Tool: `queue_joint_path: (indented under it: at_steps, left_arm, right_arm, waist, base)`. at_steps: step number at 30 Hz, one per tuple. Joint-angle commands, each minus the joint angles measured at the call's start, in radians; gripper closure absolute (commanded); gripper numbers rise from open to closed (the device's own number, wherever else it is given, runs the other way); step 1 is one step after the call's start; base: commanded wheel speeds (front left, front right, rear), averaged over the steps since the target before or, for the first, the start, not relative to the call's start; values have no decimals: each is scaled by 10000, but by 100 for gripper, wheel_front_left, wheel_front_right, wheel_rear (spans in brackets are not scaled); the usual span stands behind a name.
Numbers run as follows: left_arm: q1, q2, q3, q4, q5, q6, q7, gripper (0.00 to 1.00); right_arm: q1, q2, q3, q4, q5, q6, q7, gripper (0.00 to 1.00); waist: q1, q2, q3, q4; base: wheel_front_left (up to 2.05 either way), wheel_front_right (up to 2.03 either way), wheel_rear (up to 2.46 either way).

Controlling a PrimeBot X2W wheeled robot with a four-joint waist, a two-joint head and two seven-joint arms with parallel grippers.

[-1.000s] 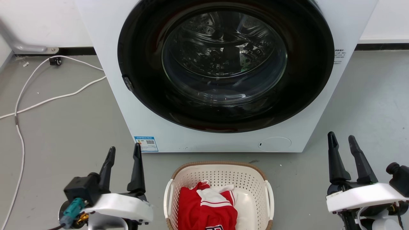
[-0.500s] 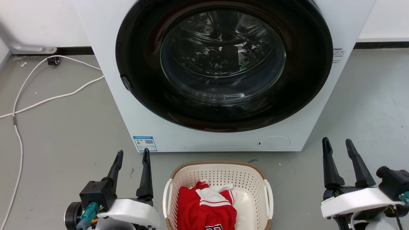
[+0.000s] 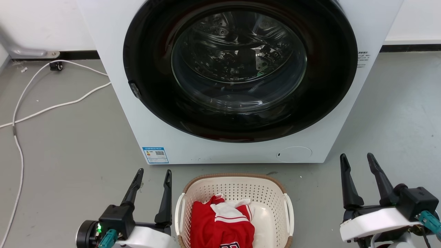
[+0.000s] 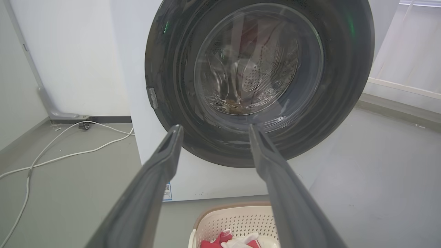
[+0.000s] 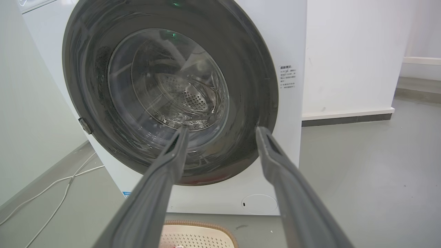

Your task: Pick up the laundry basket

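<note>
The laundry basket (image 3: 237,190) sat on the floor (image 3: 69,144) at the washing machine's (image 3: 117,86) six o'clock, ungrasped. The left gripper (image 3: 154,171) hovered at its nine, the right gripper (image 3: 356,156) farther off at three, fingers (image 3: 348,186) spread, empty. Gripping and lifting were yet to come.

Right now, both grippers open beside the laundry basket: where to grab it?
Its white side handles: left gripper on the left handle, right gripper on the right handle, each from outside. They bow off the walls of the upright laundry basket, clear of the red jersey.
</note>
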Motion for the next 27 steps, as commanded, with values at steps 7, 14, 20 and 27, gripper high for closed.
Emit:
queue_joint_path:
  at_steps: [7,14,20,27]
  left_arm:
    - [296,-514,704,72,504,-586,-193,0]
    - [475,-908,1290,168,1168,-1166,-317,0]
    - [544,-1012,1316,477,1877,-1613,-435,0]
    - [571,-1194,1498,580,2256,-1854,-536,0]
  right_arm:
    - [181,-4,-53,481,169,11,-204,0]
    - [78,-3,44,638,-261,11,-345,0]
    - [55,-1,29,601,-643,11,-448,0]
    - [70,0,23,533,-973,11,-535,0]
  waist:
    - [0,0,-8,-2]
    - [0,0,35,-26]
    - [0,0,45,-31]
    - [0,0,65,-33]
  base:
    - [0,0,0]
    - [0,0,0]
    - [0,0,0]
    - [0,0,0]
